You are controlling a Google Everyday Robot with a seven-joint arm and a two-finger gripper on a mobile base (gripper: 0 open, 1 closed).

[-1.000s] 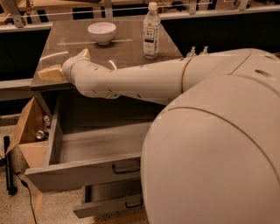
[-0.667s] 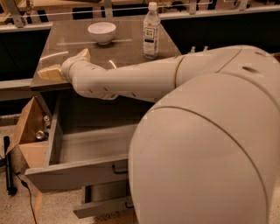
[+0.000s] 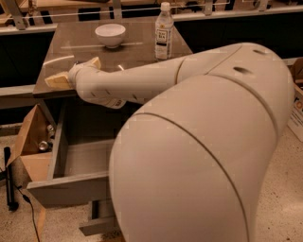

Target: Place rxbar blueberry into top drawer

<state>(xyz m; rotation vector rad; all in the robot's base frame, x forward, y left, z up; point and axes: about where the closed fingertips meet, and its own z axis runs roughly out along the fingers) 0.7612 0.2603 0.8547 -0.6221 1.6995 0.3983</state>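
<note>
One cream arm stretches from the robot's bulky shell at lower right across to the left, passing above the pulled-out top drawer. The gripper sits at the arm's far end, at the front-left corner of the table, about level with the tabletop edge. Only tan pieces of it show past the rounded wrist; it is wide open. The rxbar blueberry does not show from this angle, and the gripper does not carry it.

Top drawer: grey, drawn well out toward the camera from under the table's front edge. Left wall, part of the floor and part of the front panel are visible; the right side is hidden behind the shell. The lower drawer juts out a little beneath it and is mostly hidden.

Tabletop: brown-grey, glossy. A white bowl sits upright near the back, left of centre. A clear water bottle with a white cap and a label stands upright to the bowl's right, apart from it.

Room: an open cardboard box stands on the floor just left of the drawer, with cans inside. A black cable trails over the speckled floor. A metal rail and dark panels run behind the table.
</note>
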